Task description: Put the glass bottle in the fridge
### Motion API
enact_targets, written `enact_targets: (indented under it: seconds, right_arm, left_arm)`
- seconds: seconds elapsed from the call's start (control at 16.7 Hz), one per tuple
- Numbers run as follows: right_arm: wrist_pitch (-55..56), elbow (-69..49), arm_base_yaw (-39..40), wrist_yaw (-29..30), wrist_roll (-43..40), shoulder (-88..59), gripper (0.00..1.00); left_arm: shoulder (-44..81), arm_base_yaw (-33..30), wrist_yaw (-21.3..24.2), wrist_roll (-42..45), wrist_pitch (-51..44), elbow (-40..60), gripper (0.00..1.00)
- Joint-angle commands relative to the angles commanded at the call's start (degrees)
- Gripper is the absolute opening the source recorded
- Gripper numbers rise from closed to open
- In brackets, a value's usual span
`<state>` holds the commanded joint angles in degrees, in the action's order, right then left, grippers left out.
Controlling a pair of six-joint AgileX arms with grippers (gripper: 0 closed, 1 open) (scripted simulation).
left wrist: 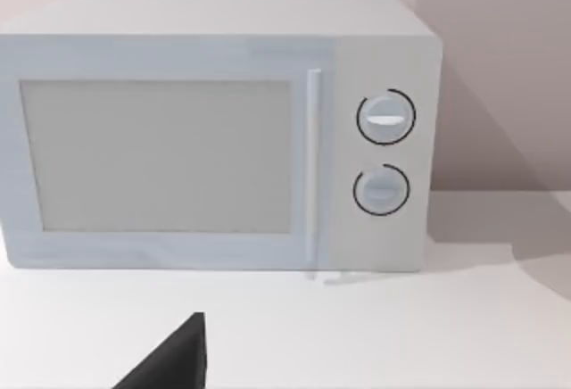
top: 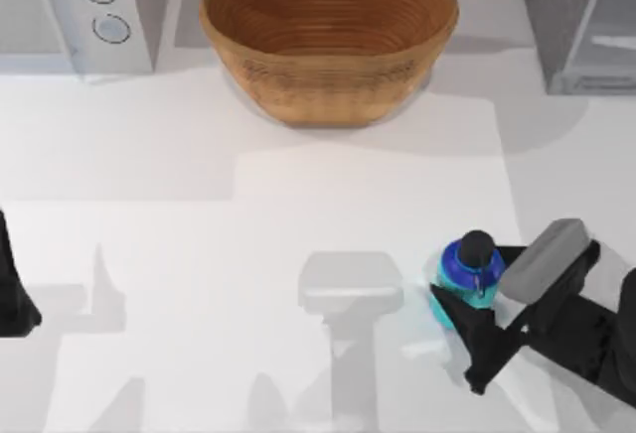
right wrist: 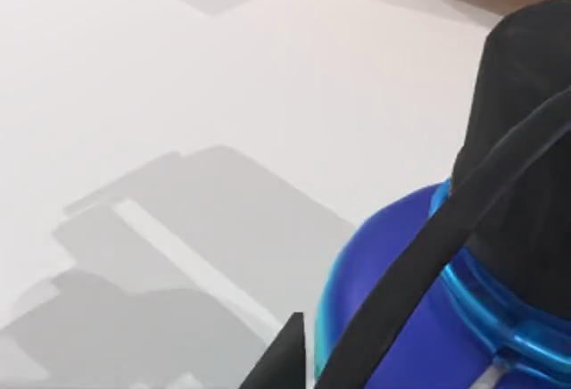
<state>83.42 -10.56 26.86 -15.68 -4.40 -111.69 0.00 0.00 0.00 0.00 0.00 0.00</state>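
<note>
turquoise and dark blue, the glass bottle [top: 465,276] stands upright on the white counter [top: 298,234] toward the top view's right side, near the front edge, its black round cap [top: 478,247] on top and a thin black loop hanging down its shoulder; the right wrist view sees it very close, the glass bottle [right wrist: 419,318] with its cap [right wrist: 522,139] and the loop [right wrist: 446,237] slanting across the blue shoulder

the right hand [top: 467,304] reaches in from the right edge at the bottle, one dark finger [top: 482,349] just beside the bottle's lower body and another dark part behind the cap on its right; the fingers look spread either side of the bottle, but whether they press on it i cannot tell

well apart from the bottle, at the far right corner, stands the fridge [top: 576,21], dark grey with a pale glassy door panel; between the far corners sits a big woven bowl [top: 328,31], and at the far left a white microwave [top: 75,11] with two round dials, which the left wrist view faces head on, the microwave [left wrist: 214,135]

the left hand [top: 15,294] is parked at the left edge of the counter, and whether its fingers are apart or together i cannot tell
</note>
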Motion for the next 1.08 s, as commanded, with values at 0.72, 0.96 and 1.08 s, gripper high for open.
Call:
enact_targets:
  seconds: [0.72,0.96,1.08]
  right_arm:
    - [-33.98,1.59,-26.40,-25.27,-10.56,29.72,0.01]
    - [-37.52,1.73,-29.85,-28.53,-12.35,33.17,0.01]
    - [-37.52,1.73,-29.85,-28.53,-12.35,33.17,0.01]
  left_arm:
    - [0.00,0.00,0.00,0.00,0.00,0.00,1.00]
    - [0.00,0.00,0.00,0.00,0.00,0.00,1.00]
    - [0.00,0.00,0.00,0.00,0.00,0.00,1.00]
